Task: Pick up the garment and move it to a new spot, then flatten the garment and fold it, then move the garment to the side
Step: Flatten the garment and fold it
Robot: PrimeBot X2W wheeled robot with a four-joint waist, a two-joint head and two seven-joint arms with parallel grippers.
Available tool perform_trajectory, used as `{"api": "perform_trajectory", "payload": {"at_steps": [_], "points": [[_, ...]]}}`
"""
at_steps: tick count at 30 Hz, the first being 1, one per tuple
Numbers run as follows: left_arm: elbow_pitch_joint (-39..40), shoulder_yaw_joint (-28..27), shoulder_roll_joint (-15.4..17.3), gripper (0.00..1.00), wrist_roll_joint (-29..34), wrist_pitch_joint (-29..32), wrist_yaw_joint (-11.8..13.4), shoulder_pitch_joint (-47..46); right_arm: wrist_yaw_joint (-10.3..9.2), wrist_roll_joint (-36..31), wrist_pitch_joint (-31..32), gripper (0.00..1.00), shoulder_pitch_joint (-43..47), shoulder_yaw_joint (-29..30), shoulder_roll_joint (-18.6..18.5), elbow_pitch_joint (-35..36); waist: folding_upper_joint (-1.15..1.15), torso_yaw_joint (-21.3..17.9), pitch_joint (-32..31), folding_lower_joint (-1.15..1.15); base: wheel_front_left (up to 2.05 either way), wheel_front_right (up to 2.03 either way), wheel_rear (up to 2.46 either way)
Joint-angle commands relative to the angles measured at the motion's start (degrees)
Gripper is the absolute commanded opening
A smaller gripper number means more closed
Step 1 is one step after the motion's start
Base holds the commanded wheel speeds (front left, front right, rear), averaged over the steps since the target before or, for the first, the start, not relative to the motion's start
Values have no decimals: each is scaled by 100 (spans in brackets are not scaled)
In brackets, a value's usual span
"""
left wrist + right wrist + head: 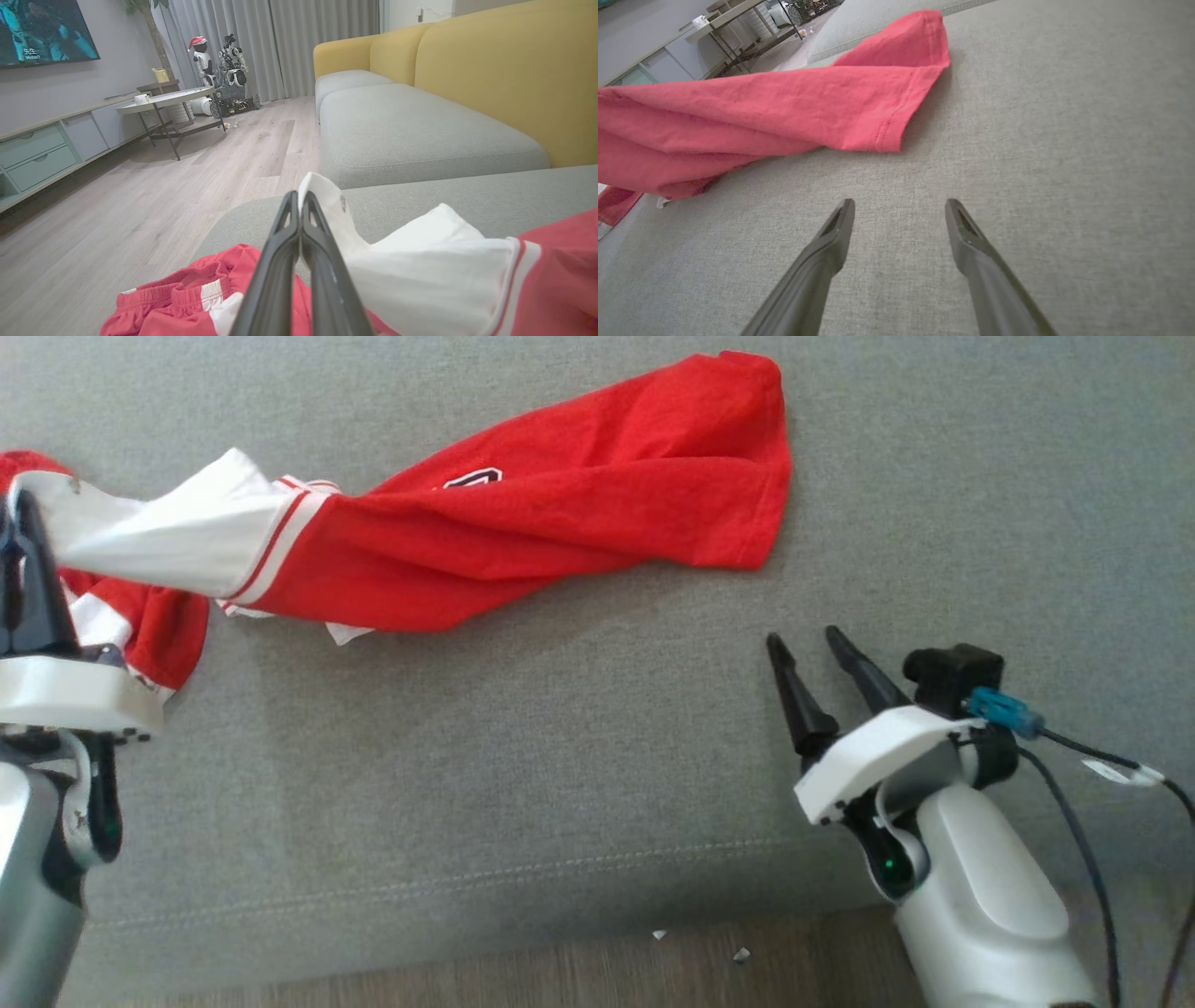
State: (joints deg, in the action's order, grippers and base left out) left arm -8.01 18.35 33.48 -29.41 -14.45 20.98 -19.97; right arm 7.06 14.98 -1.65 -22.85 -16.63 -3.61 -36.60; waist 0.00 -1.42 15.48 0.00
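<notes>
Now we lift the red-and-white cotton jersey (579, 513) off the grey sofa cushion (560, 784), our left gripper (300, 198) pinching it; our spread right gripper (803, 637) should take the hem (770, 476).

A grey sofa seat (560, 784) backs onto yellow cushions (504, 79). On the wooden floor (140, 200) stand a round coffee table (163, 99), a drawer cabinet (37, 154), and robot figures (224, 70) before grey curtains (280, 42).

Our right gripper (802, 637) has two long, dark, tapered fingers (799, 700) set in a white plate (873, 747) above our pale grey forearm shell (990, 896). We carry a black camera block (952, 672) with a blue connector (1004, 709) and black cable (1064, 742); a green light (889, 865) glows at the wrist.
</notes>
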Motion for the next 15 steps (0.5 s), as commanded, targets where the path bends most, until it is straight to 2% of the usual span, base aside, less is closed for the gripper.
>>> {"api": "perform_trajectory", "payload": {"at_steps": [1,13,15], "points": [[135,-334,332,0,5,-27,58,-176,43,86,5,100,-265,-207,72,80,0,6,17,0,0,0,0],[79,-266,223,0,42,-38,-12,-428,43,-249,-50,100,-1498,-324,73,-1444,0,243,289,0,0,0,0],[54,-238,176,0,57,-40,-36,-498,43,-146,-94,100,-1633,-367,73,-1660,0,300,326,0,0,0,0]]}}
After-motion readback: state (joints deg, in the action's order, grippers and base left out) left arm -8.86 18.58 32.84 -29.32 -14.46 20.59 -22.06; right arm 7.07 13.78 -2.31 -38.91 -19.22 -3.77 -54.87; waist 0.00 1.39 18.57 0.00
